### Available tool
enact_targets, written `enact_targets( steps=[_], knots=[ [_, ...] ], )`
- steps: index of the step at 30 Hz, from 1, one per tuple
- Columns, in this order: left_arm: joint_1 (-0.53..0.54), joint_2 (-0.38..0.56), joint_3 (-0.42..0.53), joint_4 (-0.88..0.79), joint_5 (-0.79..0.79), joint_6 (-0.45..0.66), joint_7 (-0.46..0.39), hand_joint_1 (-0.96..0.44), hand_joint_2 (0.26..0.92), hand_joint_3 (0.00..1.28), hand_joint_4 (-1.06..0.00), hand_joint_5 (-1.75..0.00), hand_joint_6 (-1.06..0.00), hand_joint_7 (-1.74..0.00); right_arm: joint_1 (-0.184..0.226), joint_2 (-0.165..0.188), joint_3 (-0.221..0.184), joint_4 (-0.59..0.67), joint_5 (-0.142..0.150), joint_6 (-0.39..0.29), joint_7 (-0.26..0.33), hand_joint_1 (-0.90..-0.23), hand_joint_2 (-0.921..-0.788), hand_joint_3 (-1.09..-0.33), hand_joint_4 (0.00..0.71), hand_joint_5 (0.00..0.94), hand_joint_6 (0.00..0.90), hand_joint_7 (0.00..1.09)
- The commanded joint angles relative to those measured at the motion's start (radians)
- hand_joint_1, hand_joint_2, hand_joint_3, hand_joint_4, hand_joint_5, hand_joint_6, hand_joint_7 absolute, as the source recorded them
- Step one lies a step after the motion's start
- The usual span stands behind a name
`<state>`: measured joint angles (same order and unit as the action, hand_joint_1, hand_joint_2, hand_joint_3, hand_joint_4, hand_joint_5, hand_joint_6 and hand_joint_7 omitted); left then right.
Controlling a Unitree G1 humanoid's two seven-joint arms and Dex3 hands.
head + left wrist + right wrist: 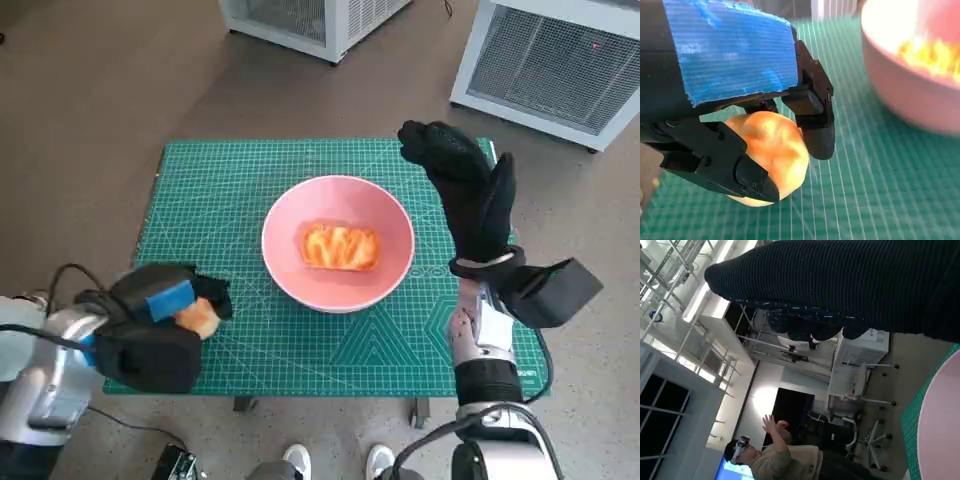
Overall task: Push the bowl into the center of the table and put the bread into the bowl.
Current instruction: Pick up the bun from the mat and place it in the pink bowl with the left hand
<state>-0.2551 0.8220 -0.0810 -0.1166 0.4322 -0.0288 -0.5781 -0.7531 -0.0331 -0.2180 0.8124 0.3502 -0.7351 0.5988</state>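
A pink bowl (338, 285) stands near the middle of the green cutting mat (240, 190) and holds a golden piece of bread (340, 247). At the mat's front left corner my left hand (165, 305) grips a round bread roll (200, 317). In the left wrist view the black fingers (812, 120) close around the roll (775, 150), with the bowl (910, 95) close beside it. My right hand (465, 185) is raised beside the bowl's right rim, fingers together, holding nothing. The right wrist view shows the glove (850, 285) and an edge of the bowl (940, 435).
White metal cabinets (545, 60) stand on the floor beyond the table. Feet in pale shoes (335, 462) show at the front edge. A person (785, 460) with a raised hand appears in the right wrist view.
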Motion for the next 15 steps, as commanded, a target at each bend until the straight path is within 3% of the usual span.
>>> enact_targets(
  steps=[1,8,15],
  knots=[
    [-0.043,0.010,0.070,-0.085,-0.042,0.040,-0.011,0.00,0.912,0.03,-0.78,-1.08,-0.65,-1.13,0.016,0.001,-0.002,0.013,0.003,0.014,0.001,-0.666,-0.921,-0.734,0.277,0.000,0.140,0.47],
    [-0.131,-0.014,0.132,-0.145,-0.094,0.087,0.007,0.00,0.919,0.03,-0.77,-1.10,-0.63,-1.15,0.014,0.003,-0.002,0.018,0.004,0.014,0.002,-0.666,-0.921,-0.733,0.277,0.001,0.140,0.47],
    [-0.242,-0.056,0.117,-0.169,-0.093,0.122,0.035,0.00,0.920,0.03,-0.76,-1.11,-0.63,-1.15,0.017,0.006,-0.001,0.018,0.003,0.013,0.002,-0.668,-0.921,-0.733,0.277,0.000,0.140,0.47]
  ],
)
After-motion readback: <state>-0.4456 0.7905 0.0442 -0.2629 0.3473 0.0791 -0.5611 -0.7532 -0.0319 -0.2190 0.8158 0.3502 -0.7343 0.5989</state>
